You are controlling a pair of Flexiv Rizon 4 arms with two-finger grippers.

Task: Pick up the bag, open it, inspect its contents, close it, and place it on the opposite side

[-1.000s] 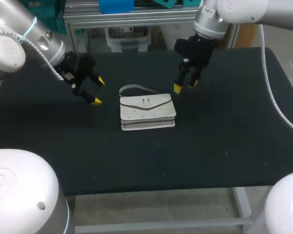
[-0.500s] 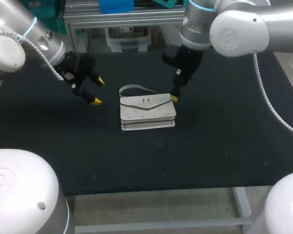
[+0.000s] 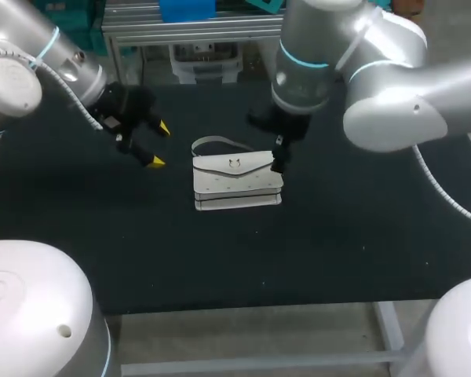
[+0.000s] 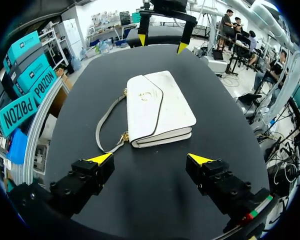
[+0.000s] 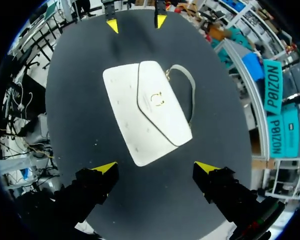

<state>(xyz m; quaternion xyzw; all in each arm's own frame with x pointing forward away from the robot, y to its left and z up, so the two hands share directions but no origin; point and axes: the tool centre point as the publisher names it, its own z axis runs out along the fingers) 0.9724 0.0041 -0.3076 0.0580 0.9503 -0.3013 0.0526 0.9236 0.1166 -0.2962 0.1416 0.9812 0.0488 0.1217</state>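
Head view, with both wrist views.

Bag (image 3: 237,182): white, flap closed with a small metal clasp (image 5: 158,99) at its centre; lies flat on the dark table (image 3: 361,204), between the two hands. Grey strap (image 4: 106,125) loops out from the long top side and rests on the table beside it.

Left hand (image 4: 150,159): fingers spread wide, grips nothing. Hangs a little way off the bag's left end, apart from it. Seen along its own fingers, places the bag ahead, roughly centred in the gap, with the strap nearest one yellow tip. Shows the other arm's yellow tips beyond the far end of the bag.

Right hand (image 5: 156,167): fingers likewise spread wide, grips nothing. In the head view, sits at the bag's far corner, opposite the left end, with its dark fingers overlapping the bag's edge and the yellow tips mostly hidden. In its own wrist view, looks down on the bag ahead of the open fingers, flap side up and set at a slant to them; tips apart from the bag. Shows the left hand's two yellow tips past the bag.
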